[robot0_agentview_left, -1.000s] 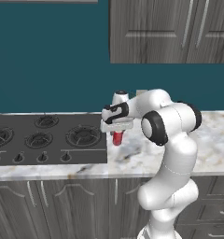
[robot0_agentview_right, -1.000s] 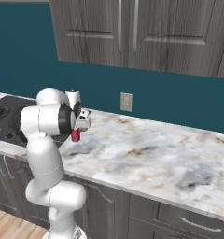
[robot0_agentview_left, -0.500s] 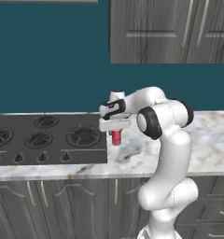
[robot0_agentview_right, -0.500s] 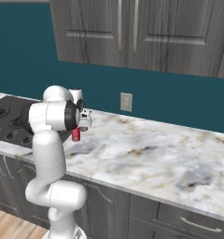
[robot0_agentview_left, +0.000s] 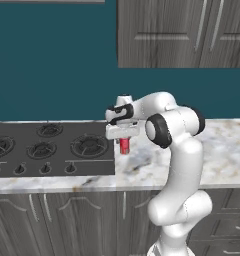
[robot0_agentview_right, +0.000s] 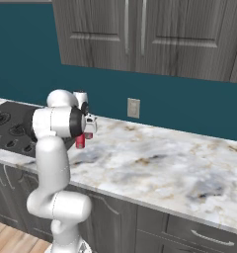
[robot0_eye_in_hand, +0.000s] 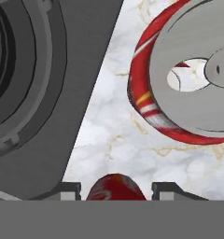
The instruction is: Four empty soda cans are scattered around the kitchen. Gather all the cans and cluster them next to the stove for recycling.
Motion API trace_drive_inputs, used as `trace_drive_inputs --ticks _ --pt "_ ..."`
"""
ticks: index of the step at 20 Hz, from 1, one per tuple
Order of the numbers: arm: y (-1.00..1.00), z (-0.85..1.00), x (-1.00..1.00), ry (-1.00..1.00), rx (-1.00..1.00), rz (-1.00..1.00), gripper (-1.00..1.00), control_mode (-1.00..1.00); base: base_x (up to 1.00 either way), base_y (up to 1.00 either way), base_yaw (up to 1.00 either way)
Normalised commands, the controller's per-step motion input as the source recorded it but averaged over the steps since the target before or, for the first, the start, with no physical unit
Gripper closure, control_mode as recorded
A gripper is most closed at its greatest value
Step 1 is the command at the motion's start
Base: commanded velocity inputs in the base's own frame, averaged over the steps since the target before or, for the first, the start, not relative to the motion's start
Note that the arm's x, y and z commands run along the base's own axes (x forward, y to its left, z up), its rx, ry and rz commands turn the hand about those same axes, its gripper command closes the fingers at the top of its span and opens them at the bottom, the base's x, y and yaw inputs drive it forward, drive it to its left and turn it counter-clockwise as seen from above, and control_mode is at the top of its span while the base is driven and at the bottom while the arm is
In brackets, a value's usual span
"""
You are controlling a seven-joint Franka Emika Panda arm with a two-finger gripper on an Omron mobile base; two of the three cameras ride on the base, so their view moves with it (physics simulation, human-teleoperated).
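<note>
Left base view: the gripper [robot0_agentview_left: 123, 140] hangs over the marble counter [robot0_agentview_left: 227, 150] just past the 3 o'clock edge of the stove [robot0_agentview_left: 52, 147], its jaws pressed against a small red soda can [robot0_agentview_left: 124, 145] that points straight down. The can looks carried upright so it can be set on its flat base, and it sits this close to the cooktop because the job calls for clustering cans beside it. The stove is a flat, dark grey slab with round black burners and a row of small knobs [robot0_agentview_left: 42, 169] along its near edge.

Right base view: the white arm partly covers the hand, with the red can [robot0_agentview_right: 81, 142] poking out below it, at 3 o'clock of the stove [robot0_agentview_right: 7, 129]. Whether its base touches the stone I cannot tell. The counter [robot0_agentview_right: 165, 168] runs away smooth and glossy, white with grey and tan veining, toward a wall outlet [robot0_agentview_right: 134, 107] at 2 o'clock of the hand.

Hand view: looking down the gripper [robot0_eye_in_hand: 115, 190], the rounded red body of the held can [robot0_eye_in_hand: 115, 186] fills the gap between the two dark fingertips [robot0_eye_in_hand: 69, 189]. At 1 o'clock a second soda can [robot0_eye_in_hand: 188, 79] stands on the marble [robot0_eye_in_hand: 109, 140], silver lid and red wall with pale stripes. The stove [robot0_eye_in_hand: 39, 93] lies at 10 o'clock, its matte plate meeting the stone in a straight seam.
</note>
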Motion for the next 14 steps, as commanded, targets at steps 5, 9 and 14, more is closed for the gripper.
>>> trace_drive_inputs --ticks 5,9,14 --pt "0.00 -0.01 -0.23 0.00 0.00 0.00 -1.00 -1.00 0.00 0.00 0.00" --pt "0.00 0.00 -0.29 0.00 0.00 0.00 -1.00 -1.00 0.00 0.00 0.00" --pt "0.00 0.23 -0.38 -0.14 0.00 0.00 -1.00 -1.00 0.00 0.00 0.00"
